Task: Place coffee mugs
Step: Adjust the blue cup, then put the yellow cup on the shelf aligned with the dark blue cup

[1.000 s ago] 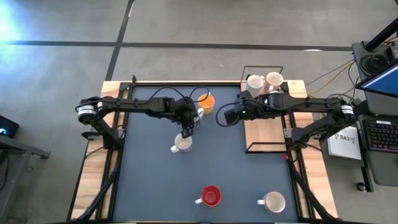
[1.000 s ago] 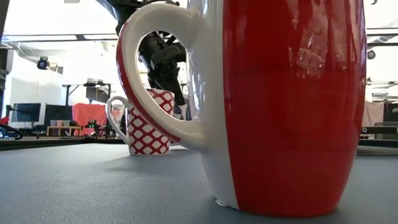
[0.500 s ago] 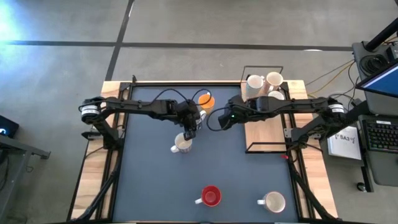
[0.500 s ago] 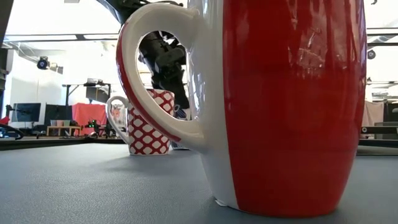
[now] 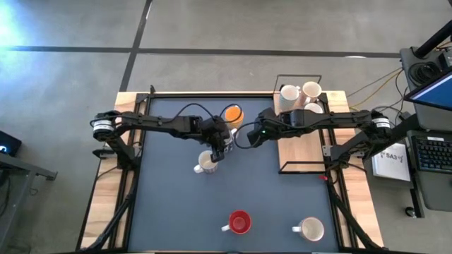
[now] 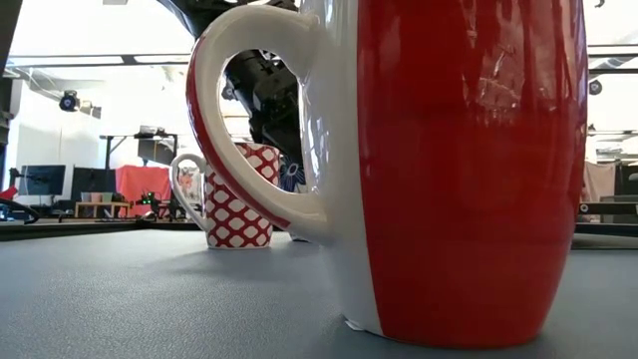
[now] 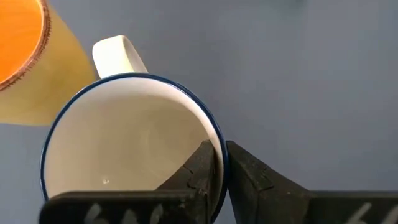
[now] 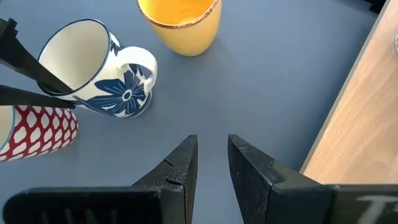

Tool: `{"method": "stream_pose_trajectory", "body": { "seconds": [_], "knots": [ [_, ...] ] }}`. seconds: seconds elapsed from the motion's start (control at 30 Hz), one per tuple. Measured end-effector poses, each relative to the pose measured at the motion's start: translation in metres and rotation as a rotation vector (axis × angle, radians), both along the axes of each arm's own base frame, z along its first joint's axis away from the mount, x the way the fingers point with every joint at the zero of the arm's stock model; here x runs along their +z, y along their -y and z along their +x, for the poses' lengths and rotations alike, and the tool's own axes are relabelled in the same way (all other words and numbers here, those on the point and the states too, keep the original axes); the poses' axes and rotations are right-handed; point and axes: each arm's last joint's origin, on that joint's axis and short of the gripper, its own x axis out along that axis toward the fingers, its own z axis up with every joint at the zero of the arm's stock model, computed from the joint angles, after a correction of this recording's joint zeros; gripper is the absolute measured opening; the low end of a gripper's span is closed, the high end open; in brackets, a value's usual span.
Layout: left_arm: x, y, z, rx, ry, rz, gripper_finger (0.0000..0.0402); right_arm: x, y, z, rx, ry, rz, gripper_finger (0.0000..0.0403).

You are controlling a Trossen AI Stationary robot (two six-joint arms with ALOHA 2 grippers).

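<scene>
My left gripper [image 5: 219, 146] is shut on a white mug with a blue rim and blue flower [image 8: 102, 68], which is tilted just right of a red-and-white checked mug [image 5: 206, 164]. An orange mug [image 5: 232, 114] stands upright just beyond them. My right gripper [image 8: 212, 140] hovers open above the bare mat to their right, with nothing between its fingers. A red mug [image 5: 239, 223] and a white mug [image 5: 309, 228] stand on their bases near the front edge. The red mug fills the low view. My left gripper pinches the flower mug's rim [image 7: 211, 134] on the side away from the handle, with one finger inside the mug and one outside. The fingers [image 8: 31, 71] slant down from the table's left. The mug tilts, mouth up; whether its base touches the mat I cannot tell.
A black wire rack [image 5: 300, 95] with several pale mugs stands on a wooden board [image 5: 300, 152] at the right. The dark mat [image 5: 268, 197] is bare between the mug cluster and the two front mugs. Wooden strips edge the table left and right.
My left gripper has shifted a little toward the table's right with the flower mug, which now shows past the checked mug in the low view. My right gripper came down and a little toward the left, then kept still.
</scene>
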Motion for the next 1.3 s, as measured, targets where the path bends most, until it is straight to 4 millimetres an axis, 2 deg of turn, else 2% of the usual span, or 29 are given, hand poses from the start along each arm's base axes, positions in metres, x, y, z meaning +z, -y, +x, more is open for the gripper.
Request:
{"method": "stream_pose_trajectory", "body": {
  "seconds": [0.37,0.53,0.73,0.83,0.97,1.13,1.3],
  "knots": [
    [0.004,0.002,-0.001,0.012,0.007,-0.046,0.0086,0.0,0.0,0.0,0.017,-0.006,-0.004,0.0077],
    [0.027,0.002,0.003,0.015,0.005,-0.049,0.0106,0.0,0.001,0.0,-0.006,0.002,0.005,0.0077],
    [0.056,0.002,0.002,-0.042,-0.03,-0.01,0.0107,0.001,0.011,0.0,-0.103,0.05,0.029,0.0077],
    [0.058,-0.001,-0.012,-0.051,-0.129,0.034,0.0107,0.003,0.018,0.004,-0.125,0.103,0.024,0.0077],
    [0.06,-0.011,-0.038,0.026,-0.208,0.078,0.0107,0.002,0.029,0.013,-0.137,0.166,0.005,0.0077],
    [0.076,-0.013,-0.069,0.128,-0.126,0.046,0.0107,-0.007,0.048,0.024,-0.178,0.195,-0.009,0.0077],
    [0.097,-0.007,-0.099,0.216,-0.017,0.065,0.0107,-0.028,0.075,0.034,-0.234,0.163,-0.007,0.0077]
  ]
}}
